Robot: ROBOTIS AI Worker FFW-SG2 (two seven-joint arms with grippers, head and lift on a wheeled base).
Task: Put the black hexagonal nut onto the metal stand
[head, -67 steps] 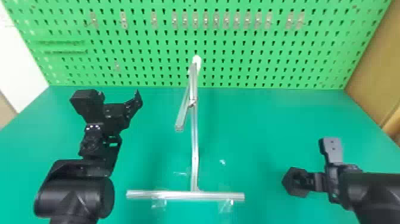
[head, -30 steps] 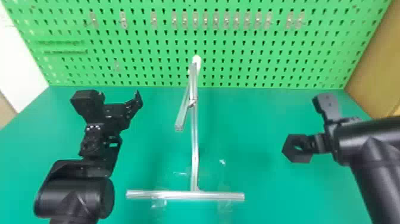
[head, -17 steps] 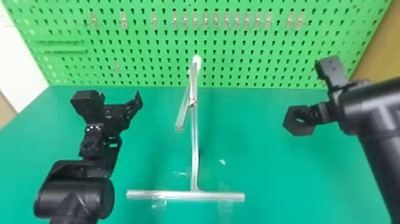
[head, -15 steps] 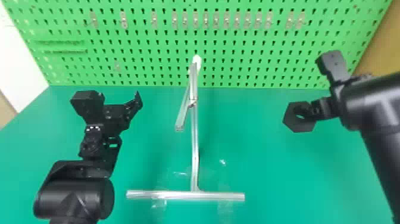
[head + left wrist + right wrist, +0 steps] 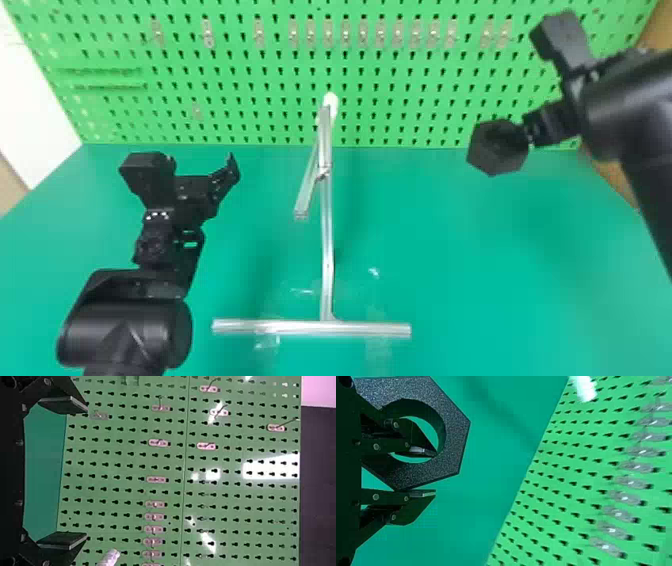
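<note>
Black, finely speckled; noted on hexagonal nut (image 5: 455, 435), partly hidden behind right gripper (image 5: 527, 131). Clamped by one wall, a finger through the round hole; raised right of metal stand (image 5: 326, 240). With left gripper (image 5: 201, 167): spread wide, empty. Cut off in right wrist view: white tip (image 5: 585, 388).

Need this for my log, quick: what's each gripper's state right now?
Left gripper: open, empty.
Right gripper: closed on the black hexagonal nut, one finger through its hole, the other outside.

The speckled black hexagonal nut (image 5: 492, 161) (round-holed) tilts in the right tool (image 5: 530, 131), towards the tabletop's (image 5: 500, 280) far right corner, and the silvery metal stand (image 5: 327, 250) rises white-tipped, crossbar along the near edge.
</note>
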